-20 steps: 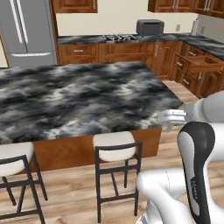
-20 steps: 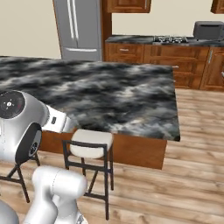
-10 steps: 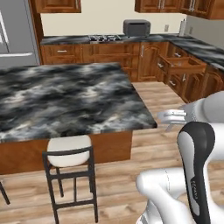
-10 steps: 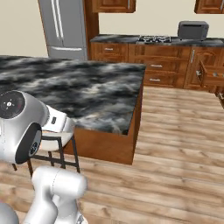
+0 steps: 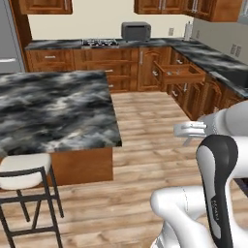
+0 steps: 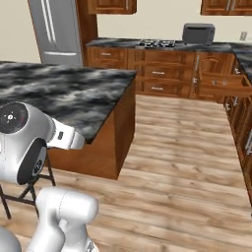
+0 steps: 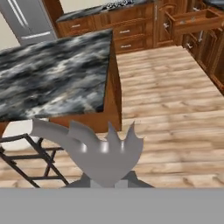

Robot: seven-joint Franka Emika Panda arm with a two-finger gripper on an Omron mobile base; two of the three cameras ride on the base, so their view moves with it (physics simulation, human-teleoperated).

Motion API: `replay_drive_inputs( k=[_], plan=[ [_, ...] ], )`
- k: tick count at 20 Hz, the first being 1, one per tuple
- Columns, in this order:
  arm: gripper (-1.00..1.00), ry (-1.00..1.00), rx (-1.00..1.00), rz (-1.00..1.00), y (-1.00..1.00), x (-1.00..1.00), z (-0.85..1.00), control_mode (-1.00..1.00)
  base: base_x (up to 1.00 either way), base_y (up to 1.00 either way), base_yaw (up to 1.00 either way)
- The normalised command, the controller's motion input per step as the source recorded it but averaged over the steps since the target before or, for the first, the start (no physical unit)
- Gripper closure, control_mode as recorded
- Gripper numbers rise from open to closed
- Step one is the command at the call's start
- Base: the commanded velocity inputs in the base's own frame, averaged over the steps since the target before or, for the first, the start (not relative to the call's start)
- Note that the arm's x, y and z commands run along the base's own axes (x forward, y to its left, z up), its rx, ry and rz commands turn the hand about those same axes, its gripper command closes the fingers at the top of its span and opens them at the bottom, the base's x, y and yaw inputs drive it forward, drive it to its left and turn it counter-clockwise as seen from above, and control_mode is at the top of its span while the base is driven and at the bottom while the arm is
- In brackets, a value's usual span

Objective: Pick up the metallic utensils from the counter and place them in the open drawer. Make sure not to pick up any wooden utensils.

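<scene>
The fork (image 7: 103, 153), one of the metallic utensils, sits close under the hand camera with its tines fanned upward. The jaws are pressed together on its slim handle as far as I can judge, though the contact itself is hidden below the frame edge. To its left stands a stool (image 7: 22, 144) beside the marbled bench (image 7: 52, 74), and the fork hangs off the bench's corner, over the wooden floor (image 7: 170, 109). Far to the right, well apart, the open drawer (image 7: 192, 19) juts from the cabinet row. The likely trouble is the long carry: a thin, smooth handle in a narrow pinch could twist or slide out over the floor. At the drawer, which looks narrow, a fork held crosswise might catch a side wall, and letting go early would drop it in front.
</scene>
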Motion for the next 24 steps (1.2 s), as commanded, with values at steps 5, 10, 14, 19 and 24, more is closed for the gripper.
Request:
replay_drive_inputs(
  k=[5, 10, 14, 19, 24],
  plan=[
    [1.00, 0.00, 0.00, 0.00, 0.00, 0.00, 0.00, 1.00, 0.85, -1.00, 0.09],
    [1.00, 0.00, 0.00, 0.00, 0.00, 0.00, 0.00, 1.00, 1.00, -1.00, 0.11],
    [1.00, 0.00, 0.00, 0.00, 0.00, 0.00, 0.00, 1.00, 0.66, -1.00, 0.08],
    [1.00, 0.00, 0.00, 0.00, 0.00, 0.00, 0.00, 1.00, 0.31, -1.00, 0.07],
    [1.00, 0.00, 0.00, 0.00, 0.00, 0.00, 0.00, 1.00, -0.11, -1.00, 0.02]
  ],
)
